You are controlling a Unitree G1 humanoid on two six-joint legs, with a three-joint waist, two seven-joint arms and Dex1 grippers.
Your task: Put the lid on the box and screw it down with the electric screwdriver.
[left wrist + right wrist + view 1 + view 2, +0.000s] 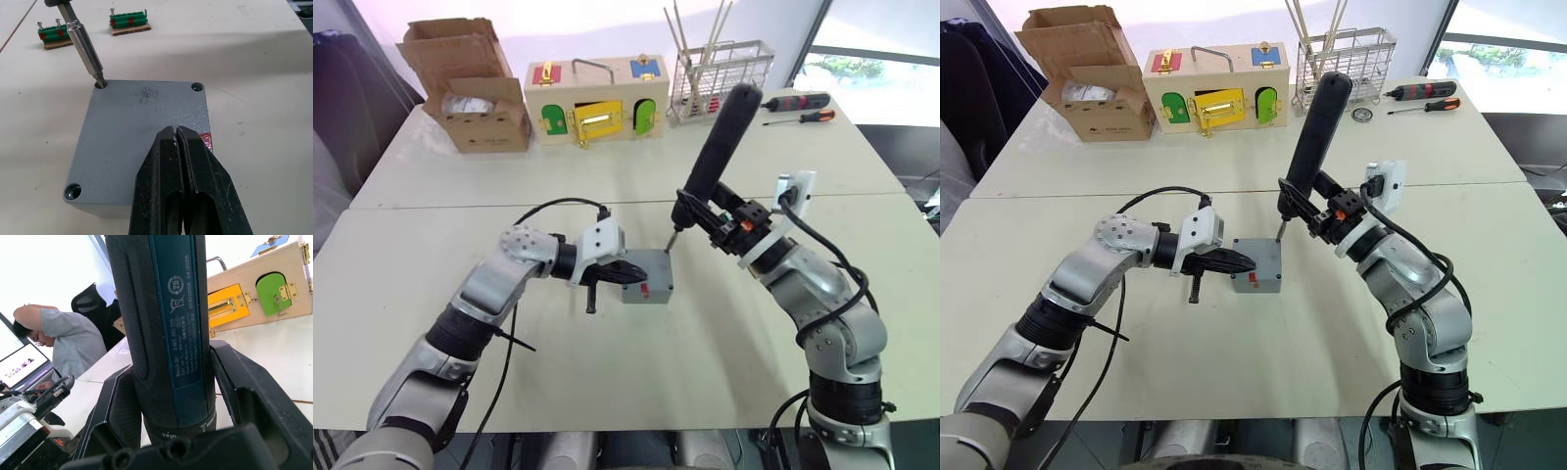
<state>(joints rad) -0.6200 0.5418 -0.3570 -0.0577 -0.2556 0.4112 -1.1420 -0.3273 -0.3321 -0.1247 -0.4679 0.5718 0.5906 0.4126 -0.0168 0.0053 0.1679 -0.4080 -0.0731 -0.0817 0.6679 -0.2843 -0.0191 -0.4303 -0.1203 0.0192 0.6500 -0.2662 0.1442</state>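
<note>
left eye view: the left hand (619,273), fingers closed together and holding nothing, presses on the lid (142,127) seated on the box (648,278) mid-desk (705,362). to its right, the right hand (717,217) grips the electric screwdriver (717,147), tilted, bit in the far corner hole.

The right gripper (1324,217) clasped the electric screwdriver (1312,139), tilted, its bit touching the far corner of the lid (1258,257) on the box (1255,268); the left gripper (1237,261), fingers together, pressed the lid's near edge
</note>
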